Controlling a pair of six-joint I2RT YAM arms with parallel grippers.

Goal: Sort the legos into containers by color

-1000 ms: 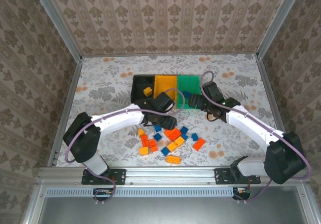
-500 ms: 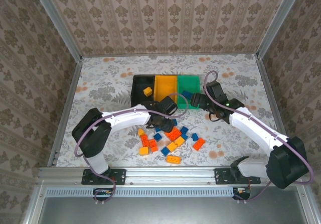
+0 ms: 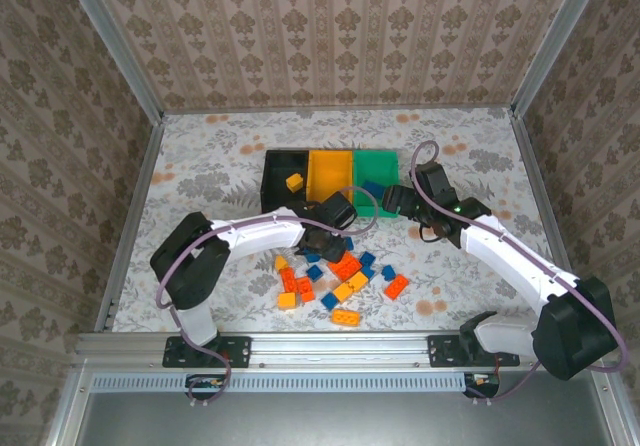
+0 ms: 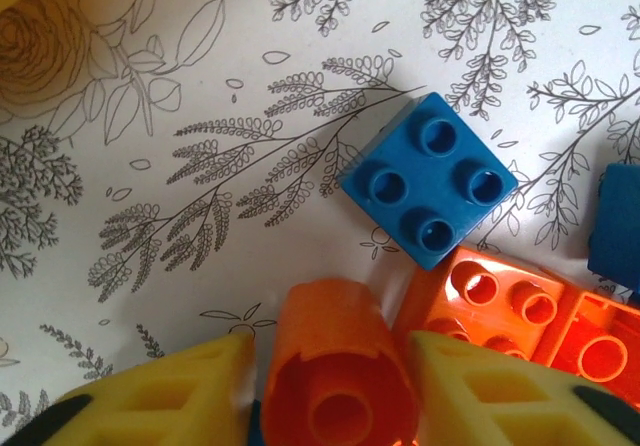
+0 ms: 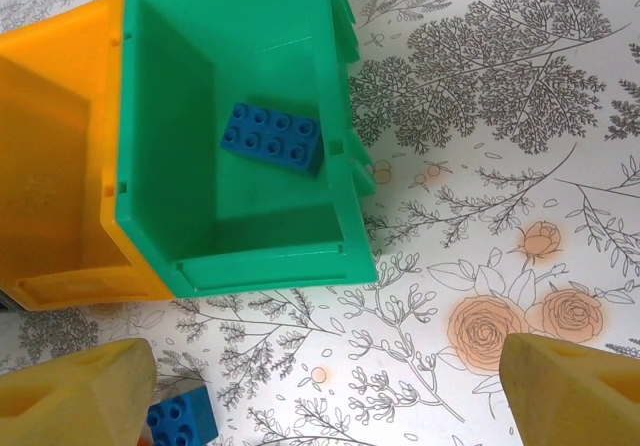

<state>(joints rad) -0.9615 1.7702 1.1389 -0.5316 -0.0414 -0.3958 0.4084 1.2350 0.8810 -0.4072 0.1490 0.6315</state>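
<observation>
Between left hand (image 4: 325, 391) fingers: orange lego (image 4: 335, 371), clamped, tilted
Ahead-right of it: blue lego (image 4: 430, 178), touching another orange lego
Right hand (image 5: 320, 386): fingers apart, empty, green bin (image 5: 240, 256) ahead

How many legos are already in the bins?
2: a yellow-orange lego in the black bin, a blue lego in the green bin. The arms may hide others.

Damask-patterned walls (image 3: 330, 36) enclose a floral-print table (image 3: 210, 166).
</observation>
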